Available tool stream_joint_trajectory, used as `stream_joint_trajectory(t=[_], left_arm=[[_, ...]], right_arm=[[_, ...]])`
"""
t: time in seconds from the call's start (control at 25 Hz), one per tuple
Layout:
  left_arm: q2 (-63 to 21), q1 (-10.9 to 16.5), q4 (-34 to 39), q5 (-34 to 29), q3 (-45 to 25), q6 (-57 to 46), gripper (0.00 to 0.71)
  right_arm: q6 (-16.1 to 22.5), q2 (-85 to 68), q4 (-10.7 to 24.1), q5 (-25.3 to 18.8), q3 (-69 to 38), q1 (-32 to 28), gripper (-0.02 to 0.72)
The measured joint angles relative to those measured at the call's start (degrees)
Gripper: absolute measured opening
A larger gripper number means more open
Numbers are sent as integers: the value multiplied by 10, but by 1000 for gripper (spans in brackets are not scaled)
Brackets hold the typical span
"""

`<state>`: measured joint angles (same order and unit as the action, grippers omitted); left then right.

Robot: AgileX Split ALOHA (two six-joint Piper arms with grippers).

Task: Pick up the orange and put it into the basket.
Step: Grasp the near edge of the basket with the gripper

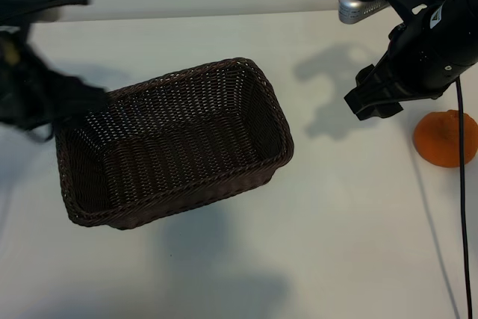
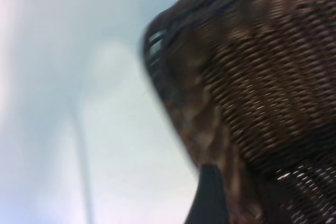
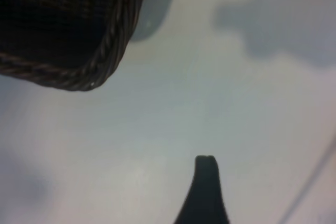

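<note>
- The left tool (image 1: 75, 98) hangs at the basket's (image 1: 175, 143) left end, spread wide, holding nothing.
- The basket stands empty mid-desk (image 1: 314, 244), bare white surface all around.
- The right tool (image 1: 373, 98) hovers wide and empty, just left of the orange (image 1: 446, 138) near the desk's right edge.

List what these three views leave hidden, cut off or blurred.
- Orange, exterior view: a cable crosses it.
- Left end effector, exterior view: motion blur smears it at the basket's left end.
- Right end effector: one fingertip shows in the right wrist view; the frame edge cuts off the rest.
- Left wrist view: blurred basket weave.
</note>
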<state>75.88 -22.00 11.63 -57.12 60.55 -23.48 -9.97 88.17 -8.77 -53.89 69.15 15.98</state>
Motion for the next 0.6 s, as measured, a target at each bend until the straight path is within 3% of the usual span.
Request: stream_joint_trajectory(t=[0.16, 0.36, 0.6], left_arm=[[-62, 0, 40, 13, -75, -99, 586], [-48, 3, 55, 65, -129, -165, 586], [19, 66, 28, 130, -132, -163, 586]], right_arm=[[0, 0, -1, 2, 0, 0, 572], [2, 0, -6, 2, 0, 0, 572], [3, 0, -8, 2, 0, 0, 572]])
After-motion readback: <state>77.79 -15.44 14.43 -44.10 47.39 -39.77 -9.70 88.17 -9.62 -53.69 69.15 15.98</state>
